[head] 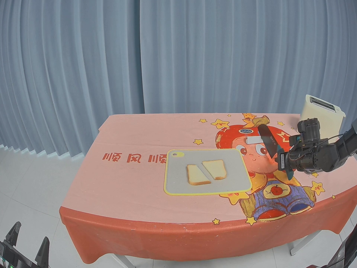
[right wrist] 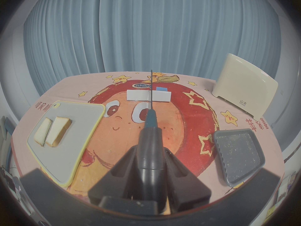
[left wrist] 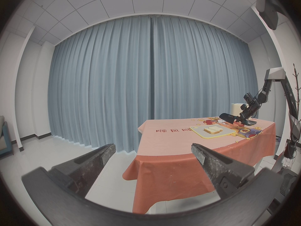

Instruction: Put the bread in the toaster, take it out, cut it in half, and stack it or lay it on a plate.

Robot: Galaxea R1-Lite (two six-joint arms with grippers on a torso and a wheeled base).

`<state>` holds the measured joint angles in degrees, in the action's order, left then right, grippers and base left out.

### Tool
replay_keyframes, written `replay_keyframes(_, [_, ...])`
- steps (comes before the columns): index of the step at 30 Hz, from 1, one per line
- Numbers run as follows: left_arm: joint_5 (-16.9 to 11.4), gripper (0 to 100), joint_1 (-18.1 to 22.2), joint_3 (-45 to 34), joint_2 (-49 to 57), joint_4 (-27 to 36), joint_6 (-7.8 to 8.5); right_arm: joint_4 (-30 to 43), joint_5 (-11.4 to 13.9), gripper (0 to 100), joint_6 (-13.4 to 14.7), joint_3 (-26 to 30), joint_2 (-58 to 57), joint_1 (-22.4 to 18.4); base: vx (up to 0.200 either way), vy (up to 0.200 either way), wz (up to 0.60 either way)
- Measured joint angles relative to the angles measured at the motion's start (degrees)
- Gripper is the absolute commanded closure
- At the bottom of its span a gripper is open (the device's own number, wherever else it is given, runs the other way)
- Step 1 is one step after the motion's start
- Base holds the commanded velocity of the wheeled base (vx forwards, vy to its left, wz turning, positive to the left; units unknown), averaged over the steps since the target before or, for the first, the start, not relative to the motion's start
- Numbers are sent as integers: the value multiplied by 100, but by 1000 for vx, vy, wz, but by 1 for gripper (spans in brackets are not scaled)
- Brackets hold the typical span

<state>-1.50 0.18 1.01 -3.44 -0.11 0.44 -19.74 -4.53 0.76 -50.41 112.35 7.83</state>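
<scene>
Two halves of a bread slice (head: 197,175) (head: 215,169) lie side by side on the grey, yellow-rimmed cutting board (head: 178,183). My right gripper (head: 284,161) hovers over the table to the right of the board, shut on a knife (head: 267,140) whose dark blade points up and away. In the right wrist view the knife (right wrist: 151,123) sits between the fingers (right wrist: 185,179), with the bread halves (right wrist: 51,131) off to the side on the board (right wrist: 81,132). The cream toaster (head: 322,115) stands at the far right corner. My left gripper (left wrist: 153,160) is open, low and well left of the table.
A dark grey rectangular tray (right wrist: 240,154) lies near the toaster (right wrist: 246,85) on the right of the table. A white strip (right wrist: 149,95) lies flat partly behind the knife blade. The orange cloth hangs over the front edge (head: 186,239).
</scene>
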Motion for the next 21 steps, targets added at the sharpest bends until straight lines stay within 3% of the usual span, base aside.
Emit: replay_keyframes(21, [0,0,-5,0,0,0,0,9,9,100,-24,-28,28,-17,0,0,0])
